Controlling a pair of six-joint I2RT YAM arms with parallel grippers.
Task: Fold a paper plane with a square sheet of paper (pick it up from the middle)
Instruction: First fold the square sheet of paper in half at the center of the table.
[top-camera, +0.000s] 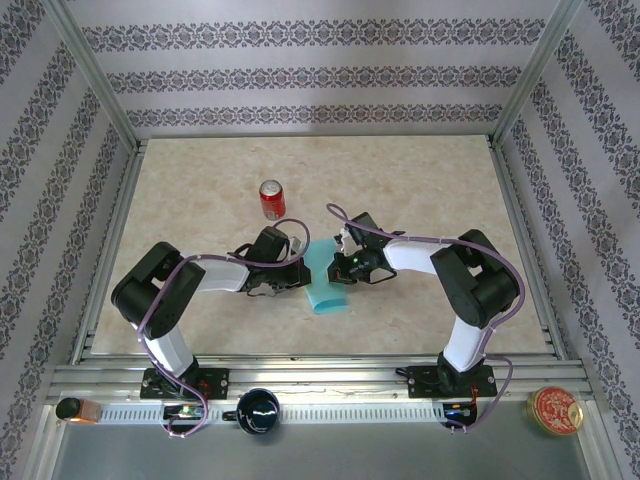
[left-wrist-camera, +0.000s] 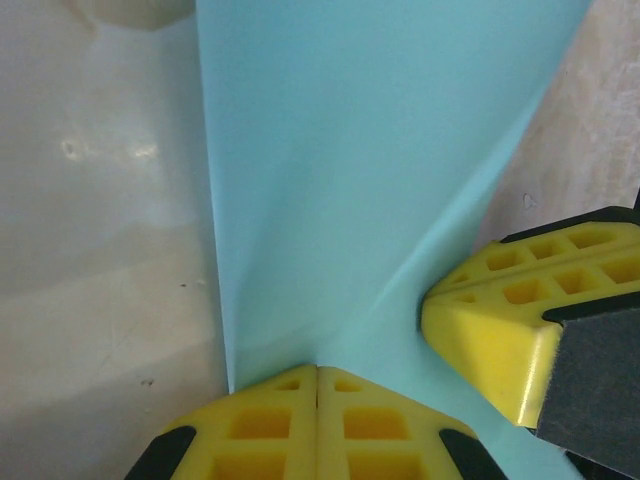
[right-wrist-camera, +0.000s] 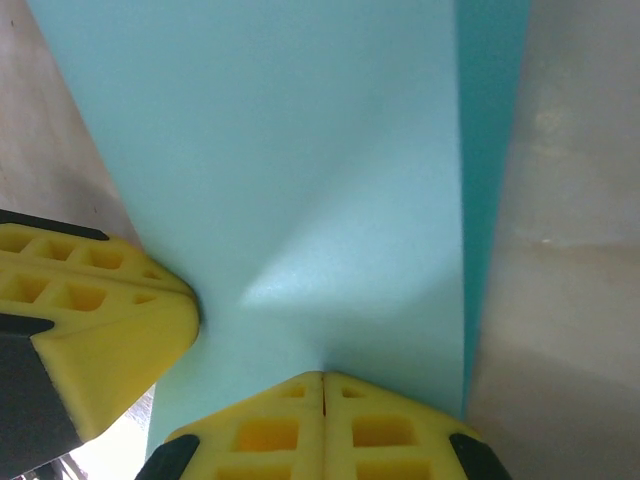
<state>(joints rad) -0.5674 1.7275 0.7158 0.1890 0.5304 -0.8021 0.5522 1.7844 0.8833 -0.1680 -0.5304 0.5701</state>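
Both arms reach forward with elbows bent outward and forearms angled inward, wrists low. The left hand (top-camera: 297, 268) and the right hand (top-camera: 343, 263) face each other, close together. Each has its yellow fingers (left-wrist-camera: 260, 430) pressed flat together, pinching the paper (top-camera: 325, 285) between them.

Twin arms, black and white.
Left arm (top-camera: 165, 290), lower left, and right arm (top-camera: 470, 280), lower right: black joints, white links, looped purple cables (top-camera: 345, 216); yellow fingers (left-wrist-camera: 260, 430) with square pockets.
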